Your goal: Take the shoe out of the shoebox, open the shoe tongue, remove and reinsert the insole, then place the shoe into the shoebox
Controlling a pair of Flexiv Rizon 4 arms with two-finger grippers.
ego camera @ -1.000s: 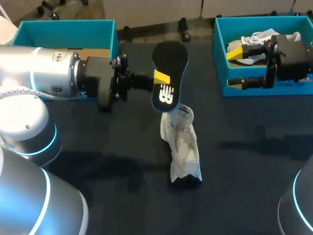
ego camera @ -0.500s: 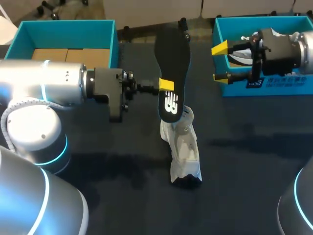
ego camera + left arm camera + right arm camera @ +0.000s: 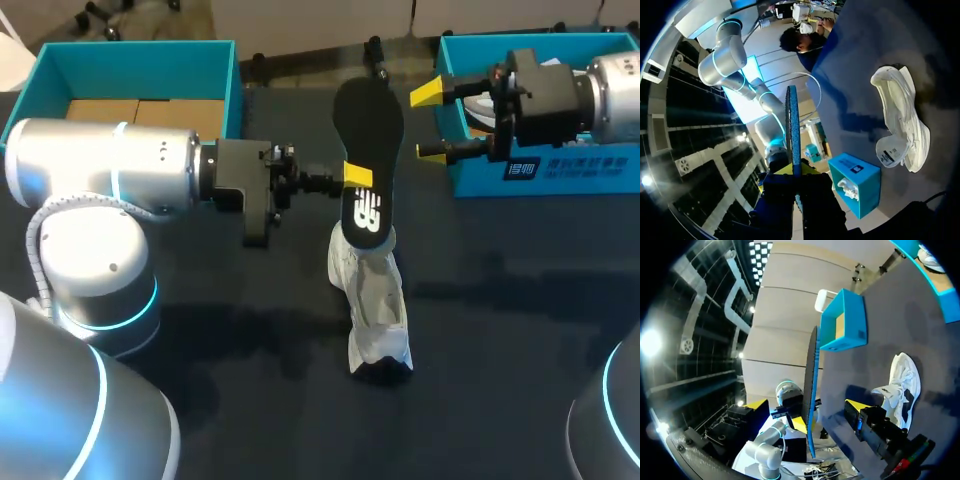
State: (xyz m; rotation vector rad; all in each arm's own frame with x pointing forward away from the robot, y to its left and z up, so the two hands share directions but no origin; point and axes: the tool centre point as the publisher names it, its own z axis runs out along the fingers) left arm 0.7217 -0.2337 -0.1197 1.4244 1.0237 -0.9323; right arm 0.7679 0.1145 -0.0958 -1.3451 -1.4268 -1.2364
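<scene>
My left gripper [image 3: 356,180] is shut on a black insole [image 3: 368,130], held roughly level over the table's middle with its printed end toward the front, well above the white shoe [image 3: 374,300]. The shoe lies on the dark table, toe toward the back edge. In the left wrist view the insole [image 3: 792,120] stands edge-on between the fingers [image 3: 812,172], with the shoe [image 3: 902,125] ahead on the table. My right gripper [image 3: 430,122] stands open just right of the insole, beside the right shoebox [image 3: 520,178]. From the right wrist the insole [image 3: 812,370] shows edge-on ahead, apart from the fingers.
A second white shoe [image 3: 480,108] lies in the right teal shoebox. Another teal box [image 3: 130,55] with a cardboard floor stands at the back left, behind my left arm [image 3: 120,175].
My left arm has carried the insole to the right and lowered it a little, still well above the shoe. My right gripper has left the shoebox and moved left toward the insole, still open.
</scene>
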